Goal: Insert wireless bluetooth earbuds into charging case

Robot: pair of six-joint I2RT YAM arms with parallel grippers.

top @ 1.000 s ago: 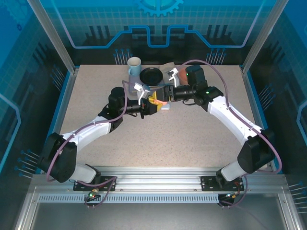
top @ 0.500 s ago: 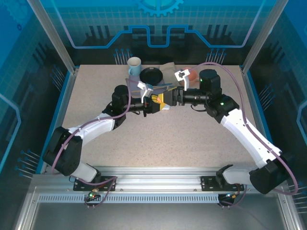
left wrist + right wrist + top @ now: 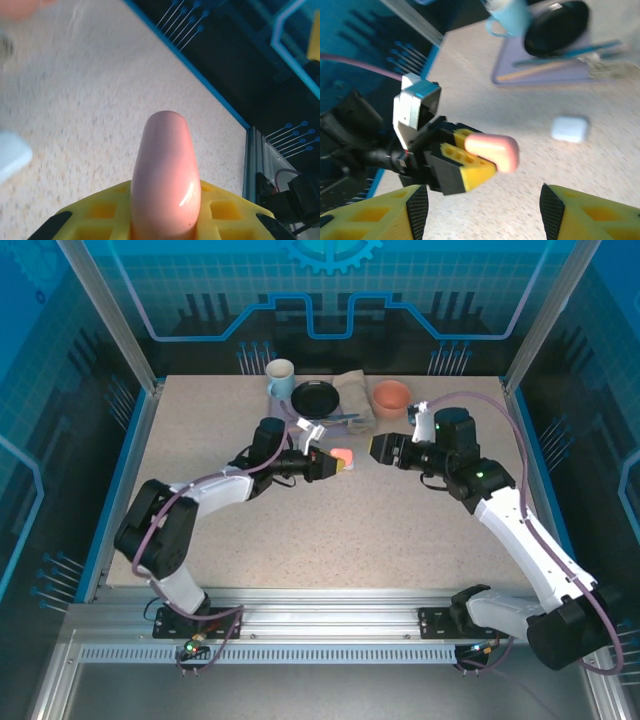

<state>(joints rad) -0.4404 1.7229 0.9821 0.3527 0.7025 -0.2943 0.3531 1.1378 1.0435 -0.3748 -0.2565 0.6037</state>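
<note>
My left gripper is shut on a salmon-pink charging case, held well above the table's middle. In the left wrist view the case sticks out from between the yellow fingers, its lid closed. My right gripper hangs to the right of it, open, with nothing between its fingers, and a clear gap separates it from the case. From the right wrist the pink case shows in the left gripper's jaws. A small white case lies on the table beyond. The earbuds are out of view.
At the back stand a pale blue mug, a black dish on a grey mat with thin sticks, and an orange bowl. Blue walls edge the table on both sides.
My right gripper has drawn back to the right, away from the pink case it was touching. The left gripper has carried the case a little rightward and stays shut on it.
</note>
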